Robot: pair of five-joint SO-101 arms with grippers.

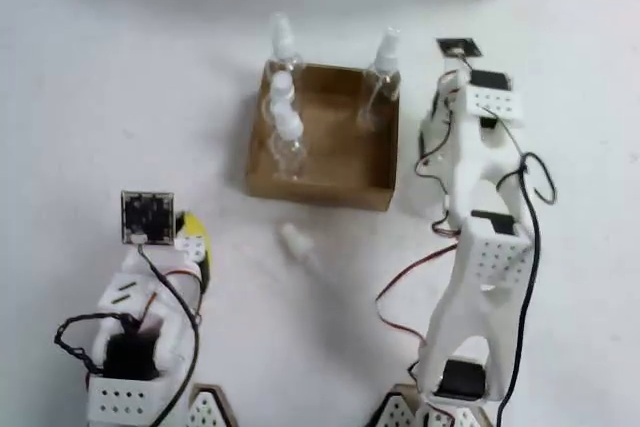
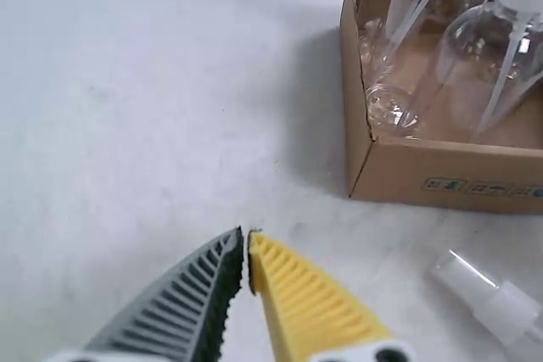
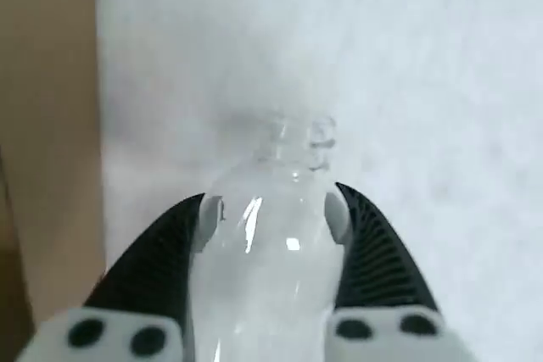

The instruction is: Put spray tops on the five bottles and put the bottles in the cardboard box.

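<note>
1. Cardboard box (image 1: pixel 330 192), seen from the high view, sits mid-tabletop (image 1: pixel 120 77), well ahead of the left gripper (image 1: pixel 190 235) and just beside the right arm (image 1: pixel 480 247). Capped bottles (image 1: pixel 288 132) stand inside it. A loose spray top (image 1: pixel 295 240) lies between the left gripper and the box, near the box wall.

2. Left wrist view: the left gripper (image 2: pixel 246 239) has its grey and yellow fingers pressed together with nothing between them. The loose spray top (image 2: pixel 488 294) lies close ahead on the yellow finger's side. The cardboard box (image 2: pixel 424 167) is farther ahead on that same side, with capped bottles (image 2: pixel 407 57) in it.

3. Right wrist view: the right gripper (image 3: pixel 271 201) is clamped on a bare bottle (image 3: pixel 271 277) at its shoulders. The bottle's neck is open and has no top. The cardboard box (image 3: pixel 42 125) runs alongside the gripper.

4. Progress, as I judge it: four bottles look finished and boxed. The fifth needs the loose spray top fitted and then a place in the box.

5. Hard to make out: the capped bottles overlap, so four is my best count. The frame edge cuts them off in the left wrist view. The bare bottle's base is cut off, so I cannot tell whether it rests on the tabletop.
</note>
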